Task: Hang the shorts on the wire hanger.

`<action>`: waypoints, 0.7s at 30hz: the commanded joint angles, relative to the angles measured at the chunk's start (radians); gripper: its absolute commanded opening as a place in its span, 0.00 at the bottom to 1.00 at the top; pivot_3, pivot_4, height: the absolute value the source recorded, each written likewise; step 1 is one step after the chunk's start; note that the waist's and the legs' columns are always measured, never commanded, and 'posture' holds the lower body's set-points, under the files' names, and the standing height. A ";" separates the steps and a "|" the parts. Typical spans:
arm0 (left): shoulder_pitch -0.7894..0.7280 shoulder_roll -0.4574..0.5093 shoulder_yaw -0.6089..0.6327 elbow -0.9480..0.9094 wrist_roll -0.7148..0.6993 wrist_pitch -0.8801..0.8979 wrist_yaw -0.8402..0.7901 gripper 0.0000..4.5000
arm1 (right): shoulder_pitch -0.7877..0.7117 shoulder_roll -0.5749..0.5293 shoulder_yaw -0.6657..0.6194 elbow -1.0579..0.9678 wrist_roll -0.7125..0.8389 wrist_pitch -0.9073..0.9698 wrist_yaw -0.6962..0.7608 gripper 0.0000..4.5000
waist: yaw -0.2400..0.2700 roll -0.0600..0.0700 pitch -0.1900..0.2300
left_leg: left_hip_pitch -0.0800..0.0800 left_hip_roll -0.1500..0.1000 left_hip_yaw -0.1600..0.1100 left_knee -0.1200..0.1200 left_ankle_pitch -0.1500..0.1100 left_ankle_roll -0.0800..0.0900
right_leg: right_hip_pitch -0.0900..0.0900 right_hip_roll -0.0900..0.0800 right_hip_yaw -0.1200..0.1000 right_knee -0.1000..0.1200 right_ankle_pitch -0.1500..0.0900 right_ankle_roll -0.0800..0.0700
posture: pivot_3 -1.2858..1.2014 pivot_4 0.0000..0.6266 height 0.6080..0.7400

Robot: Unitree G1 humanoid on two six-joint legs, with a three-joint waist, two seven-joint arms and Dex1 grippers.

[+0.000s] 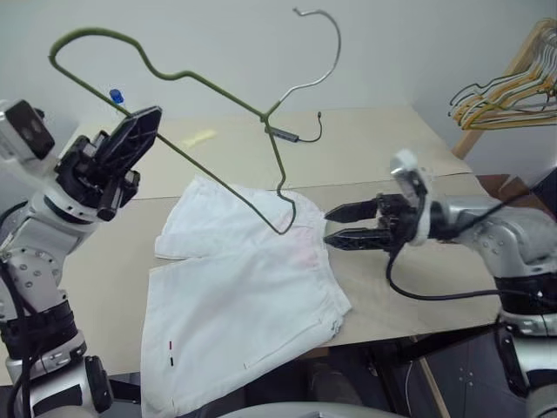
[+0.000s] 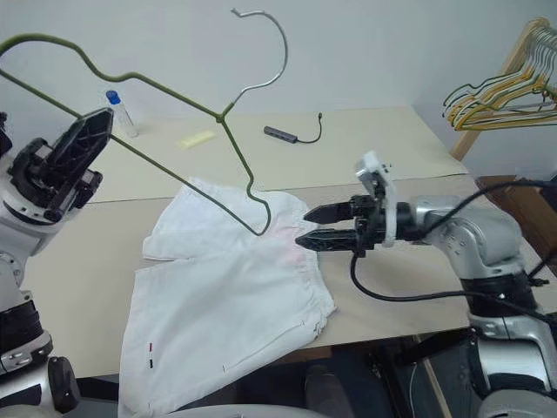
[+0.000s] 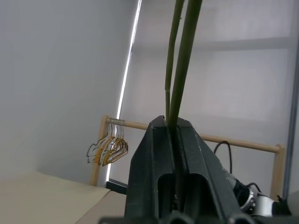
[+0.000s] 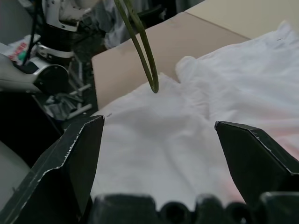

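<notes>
My left gripper (image 1: 130, 131) is clamped fully shut on the wire hanger (image 1: 218, 148), gripping the long straight bar of the wire between its two black fingers (image 3: 187, 158). The hanger is held clear of the table (image 1: 392, 148), tilted, with its hook (image 1: 318, 48) uppermost against the wall and one rounded shoulder corner pointing down. That low corner hangs just above the shorts (image 1: 244, 296), near their waistband; I cannot tell whether wire and cloth touch.

My right gripper (image 2: 313, 226) has its fingers spread wide and holds nothing. It lies roughly level above the table top, its fingertips (image 2: 315, 212) aimed at the elastic waist of the shorts and just beside it. In the right wrist view the two fingers frame the white cloth, with the hanger's low corner (image 4: 154, 86) between them further off.

The shorts lie flat on the table, towards its near edge (one leg hem drapes over that edge). A faint pink patch (image 1: 300, 252) shows close to the waistband, and a small dark mark (image 1: 171, 353) sits near the overhanging hem.

Other items on the table:
- a small bottle with a blue cap (image 2: 120, 111), near the far left corner;
- a yellow slip (image 2: 196, 138), beside the bottle;
- a dark adapter with a short cable (image 2: 291, 133), at the far edge.

Beyond the right edge of the table, a bunch of yellowish and dark hangers (image 1: 509, 96) hangs on a wooden rack (image 1: 513, 70).
</notes>
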 commanded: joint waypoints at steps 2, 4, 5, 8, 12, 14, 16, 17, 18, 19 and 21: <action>-0.035 -0.021 0.007 0.004 -0.035 -0.006 -0.020 0.00 | -0.069 0.045 0.004 -0.003 0.019 0.048 0.017 0.99 | 0.004 0.000 0.000 | -0.002 0.000 0.000 0.000 0.000 0.000 | -0.002 0.000 0.000 0.000 0.000 0.000 | 0.53 0.00 1.00; -0.033 -0.032 0.002 0.001 -0.029 -0.009 -0.022 0.00 | -0.088 0.069 0.012 -0.003 0.014 0.061 0.014 0.99 | 0.003 0.000 0.000 | -0.003 0.000 0.000 0.000 0.000 0.000 | -0.004 0.000 0.000 0.000 0.001 0.000 | 0.53 0.00 1.00; -0.033 -0.037 0.000 0.000 -0.024 -0.011 -0.023 0.00 | -0.098 0.079 0.017 -0.001 0.010 0.069 0.014 0.99 | 0.003 0.000 0.000 | -0.004 0.000 0.000 0.000 0.000 0.000 | -0.005 0.000 0.000 0.001 0.001 -0.001 | 0.53 0.00 1.00; -0.032 -0.052 -0.004 -0.005 -0.015 -0.019 -0.020 0.00 | -0.124 0.115 0.035 0.004 -0.010 0.074 -0.003 0.99 | 0.003 0.000 0.000 | -0.005 0.000 0.000 0.000 0.000 0.000 | -0.007 0.000 0.000 0.001 0.002 -0.002 | 0.53 0.00 1.00; -0.027 -0.064 -0.007 -0.009 -0.001 -0.024 -0.023 0.00 | -0.143 0.150 0.042 0.011 -0.024 0.081 -0.016 0.99 | 0.002 0.000 0.000 | -0.005 0.000 0.000 0.000 0.000 0.000 | -0.007 0.000 0.000 0.002 0.002 -0.002 | 0.53 0.00 1.00; -0.024 -0.067 -0.005 -0.007 0.001 -0.026 -0.025 0.00 | -0.151 0.164 0.052 0.013 -0.035 0.084 -0.025 0.99 | 0.000 0.000 0.000 | -0.005 0.000 0.000 0.000 0.000 0.000 | -0.007 0.000 0.000 0.002 0.002 -0.002 | 0.53 0.00 1.00; -0.020 -0.074 -0.002 -0.005 -0.010 -0.023 -0.021 0.00 | -0.154 0.176 0.056 0.013 -0.042 0.084 -0.030 0.99 | 0.000 0.000 0.000 | -0.006 0.000 0.000 0.000 0.000 0.000 | -0.007 0.000 0.000 0.002 0.002 -0.003 | 0.53 0.00 1.00; -0.016 -0.075 -0.003 -0.007 -0.006 -0.025 -0.025 0.00 | -0.155 0.182 0.054 0.014 -0.042 0.086 -0.031 0.99 | 0.000 0.000 0.000 | -0.006 0.000 0.000 0.000 0.000 0.000 | -0.007 0.000 0.000 0.002 0.003 -0.004 | 0.53 0.00 1.00; -0.014 -0.076 -0.004 -0.008 -0.003 -0.026 -0.026 0.00 | -0.155 0.185 0.053 0.016 -0.044 0.087 -0.032 0.99 | 0.000 0.000 0.000 | -0.006 0.000 0.000 0.000 0.000 0.000 | -0.007 0.000 0.000 0.002 0.003 -0.005 | 0.53 0.00 1.00; -0.012 -0.077 -0.005 -0.009 0.001 -0.027 -0.028 0.00 | -0.156 0.187 0.052 0.018 -0.046 0.089 -0.034 0.99 | 0.000 0.000 0.000 | -0.006 0.000 0.000 0.000 0.000 0.000 | -0.007 0.000 0.000 0.002 0.003 -0.004 | 0.53 0.00 1.00; -0.010 -0.080 -0.004 -0.008 0.001 -0.028 -0.026 0.00 | -0.154 0.190 0.045 0.022 -0.044 0.089 -0.033 0.91 | 0.000 0.000 0.000 | -0.006 0.000 0.000 0.000 0.000 0.000 | -0.007 0.000 0.000 0.002 0.003 -0.004 | 0.53 0.00 1.00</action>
